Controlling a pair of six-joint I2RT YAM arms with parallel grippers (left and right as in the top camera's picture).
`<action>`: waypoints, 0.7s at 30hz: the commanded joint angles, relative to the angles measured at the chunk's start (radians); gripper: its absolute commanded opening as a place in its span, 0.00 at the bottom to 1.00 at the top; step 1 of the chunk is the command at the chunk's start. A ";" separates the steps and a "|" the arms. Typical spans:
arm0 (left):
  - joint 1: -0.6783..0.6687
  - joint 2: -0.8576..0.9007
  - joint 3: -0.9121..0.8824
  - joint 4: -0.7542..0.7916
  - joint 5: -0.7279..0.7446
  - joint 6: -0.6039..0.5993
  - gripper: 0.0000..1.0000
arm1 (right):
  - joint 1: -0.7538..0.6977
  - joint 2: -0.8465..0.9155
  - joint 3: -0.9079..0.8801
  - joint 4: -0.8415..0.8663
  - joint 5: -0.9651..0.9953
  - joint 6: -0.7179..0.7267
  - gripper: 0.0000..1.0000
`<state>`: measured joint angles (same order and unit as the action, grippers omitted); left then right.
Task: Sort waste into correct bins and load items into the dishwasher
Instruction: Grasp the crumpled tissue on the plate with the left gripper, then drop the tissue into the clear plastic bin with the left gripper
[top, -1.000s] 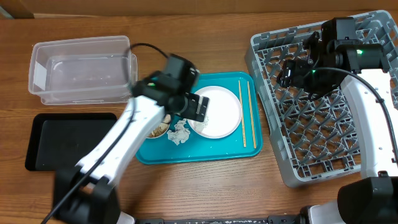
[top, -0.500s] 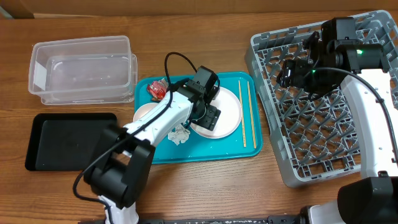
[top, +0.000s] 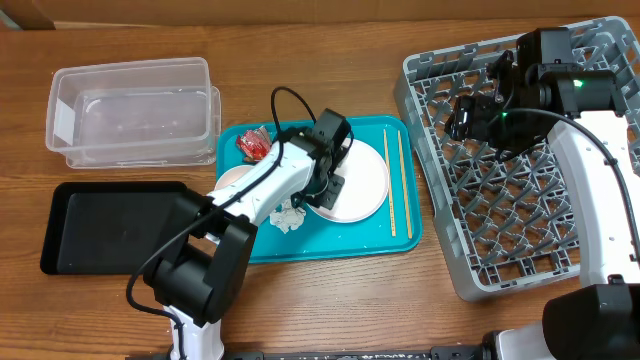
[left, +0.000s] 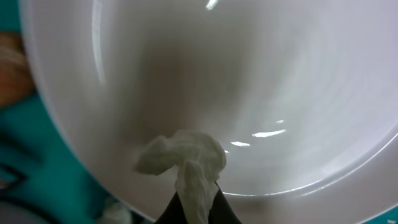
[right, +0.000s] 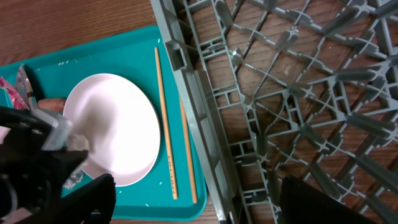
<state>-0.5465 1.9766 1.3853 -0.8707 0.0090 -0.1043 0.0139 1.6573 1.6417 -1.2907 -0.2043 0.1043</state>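
Jaws of the left gripper (left: 198, 210) were found fully closed, with a strand of crumpled white tissue (left: 186, 158) pinched between the tips. The bunched end of the tissue was seen over the inner surface of the white round plate (left: 292, 74); whether it touched the plate could not be told. The plate was recorded on the teal tray (top: 330, 246), with the chopsticks (top: 396, 180) lying just beside it on the right and a second tissue wad (top: 288, 216) near its lower left edge. A red wrapper (top: 253, 145) was noted at the tray's upper left corner. Fingers of the right gripper (right: 208, 196) were spread wide and held nothing, above the grey dish rack (top: 520, 210). The clear tub (top: 130, 110) and black tray (top: 100, 226) were noted left of the teal tray.
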 joint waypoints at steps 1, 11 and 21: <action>0.035 -0.073 0.118 -0.063 -0.120 -0.003 0.04 | -0.003 -0.004 0.001 0.005 0.002 0.001 0.86; 0.324 -0.135 0.245 -0.068 -0.199 -0.061 0.05 | -0.003 -0.004 0.001 0.006 0.002 0.001 0.86; 0.603 -0.133 0.241 0.077 -0.109 -0.142 0.31 | -0.003 -0.004 0.001 0.007 0.002 0.001 0.86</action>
<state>0.0303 1.8534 1.6196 -0.8143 -0.1337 -0.2028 0.0135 1.6573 1.6417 -1.2900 -0.2043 0.1047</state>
